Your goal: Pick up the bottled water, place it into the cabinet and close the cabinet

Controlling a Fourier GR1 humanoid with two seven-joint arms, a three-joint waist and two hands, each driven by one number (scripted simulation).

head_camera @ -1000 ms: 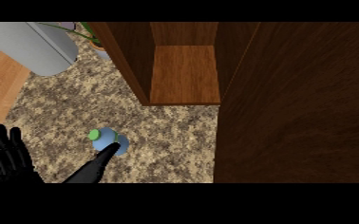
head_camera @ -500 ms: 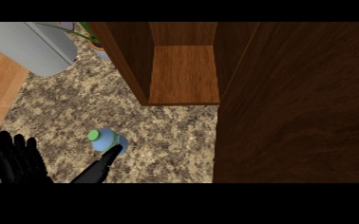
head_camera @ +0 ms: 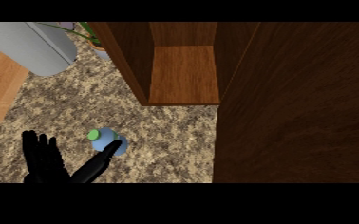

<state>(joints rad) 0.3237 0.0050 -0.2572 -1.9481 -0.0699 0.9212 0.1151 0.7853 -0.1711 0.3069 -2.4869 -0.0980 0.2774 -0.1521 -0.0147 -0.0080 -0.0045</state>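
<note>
The water bottle (head_camera: 104, 139), pale blue with a green cap, stands on the speckled counter left of centre, seen from above. My left hand (head_camera: 42, 160) comes in at the lower left, just left of the bottle, with its fingers straight and pointing up. Its thumb (head_camera: 101, 161) stretches out to the right, and its tip touches the bottle's right side. The hand is open and nothing is curled round the bottle. The wooden cabinet (head_camera: 184, 73) stands open behind the bottle, its shelf bare. My right hand does not show.
The cabinet's dark door (head_camera: 288, 109) stands open and fills the right side of the view. A grey rounded appliance (head_camera: 38, 47) sits at the back left, with a potted plant (head_camera: 92, 38) beside it. The counter's wooden edge (head_camera: 8, 88) runs along the far left.
My left hand has shifted to the right, closer to the bottle. The bottle and the cabinet door have not moved.
</note>
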